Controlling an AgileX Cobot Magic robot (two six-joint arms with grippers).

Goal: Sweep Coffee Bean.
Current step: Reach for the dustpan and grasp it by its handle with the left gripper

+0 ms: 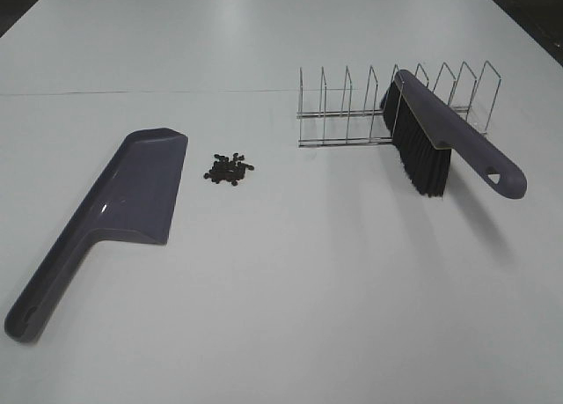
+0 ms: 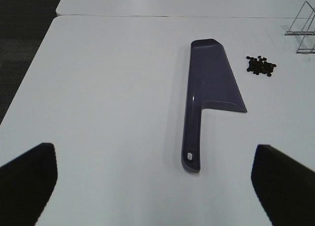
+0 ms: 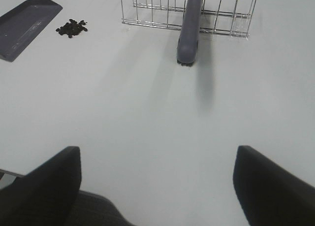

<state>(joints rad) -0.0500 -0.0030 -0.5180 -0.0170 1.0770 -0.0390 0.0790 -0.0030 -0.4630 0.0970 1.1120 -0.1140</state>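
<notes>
A small pile of dark coffee beans (image 1: 229, 168) lies on the white table, just right of the purple-grey dustpan (image 1: 114, 210). The dustpan lies flat with its handle toward the table's front. The purple-grey brush (image 1: 440, 144) with black bristles leans in a wire rack (image 1: 387, 105) at the right. No gripper shows in the high view. The left gripper (image 2: 155, 181) is open, short of the dustpan's (image 2: 206, 93) handle end; the beans (image 2: 261, 65) lie beyond. The right gripper (image 3: 157, 184) is open, well short of the brush handle (image 3: 189, 34); beans (image 3: 72, 27) and dustpan (image 3: 24, 21) sit far off.
The table's (image 1: 281, 316) left edge shows in the left wrist view, with dark floor (image 2: 24, 39) past it. A seam crosses the table behind the rack.
</notes>
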